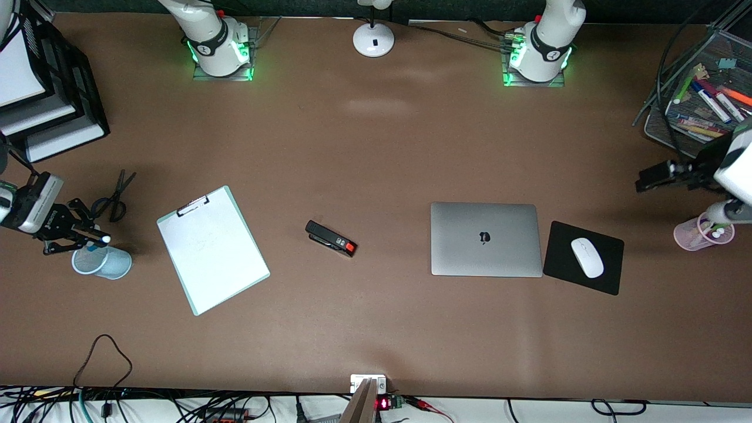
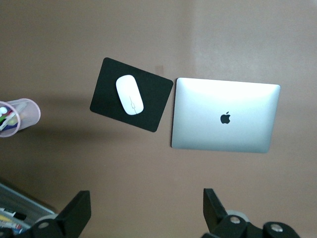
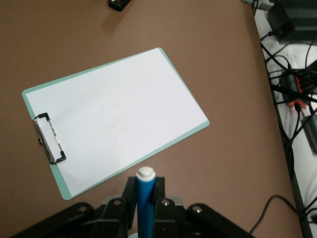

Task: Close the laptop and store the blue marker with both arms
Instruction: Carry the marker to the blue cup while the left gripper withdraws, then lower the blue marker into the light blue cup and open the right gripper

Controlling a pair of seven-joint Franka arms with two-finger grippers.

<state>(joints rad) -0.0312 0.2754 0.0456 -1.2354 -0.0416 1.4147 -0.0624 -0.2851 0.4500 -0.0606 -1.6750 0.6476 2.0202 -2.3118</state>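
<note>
A brown desk (image 1: 376,147) seen from above, with two white robot arms based along the top edge of the frame.

The laptop (image 1: 486,239) lies closed and flat, right of centre in the front view, its silver lid and dark apple logo facing up. Touching or just beside its edge, toward the left arm's end of the desk, sits a black mouse pad (image 1: 611,276) with a white mouse (image 1: 587,257) on it.

The right gripper (image 1: 88,238) is at the left edge of the front view, over a pale blue mesh pen cup (image 1: 103,262). It is clenched on the blue marker (image 3: 145,198) — in the right wrist view the marker stands between the fingers, white tip pointing away from the gripper.

The left gripper (image 1: 661,176) hangs at the right edge of the front view, above the desk near a pink pen cup (image 1: 699,232). Its fingers (image 2: 74,215) are spread wide apart, holding nothing.

A clipboard (image 1: 212,248) with white paper lies tilted at centre left, black scissors (image 1: 117,194) beside it toward the right arm's end. A black stapler (image 1: 331,238) with a red tip rests mid-frame. In the upper right corner — a wire mesh tray (image 1: 661,126) holding assorted markers and pens.
</note>
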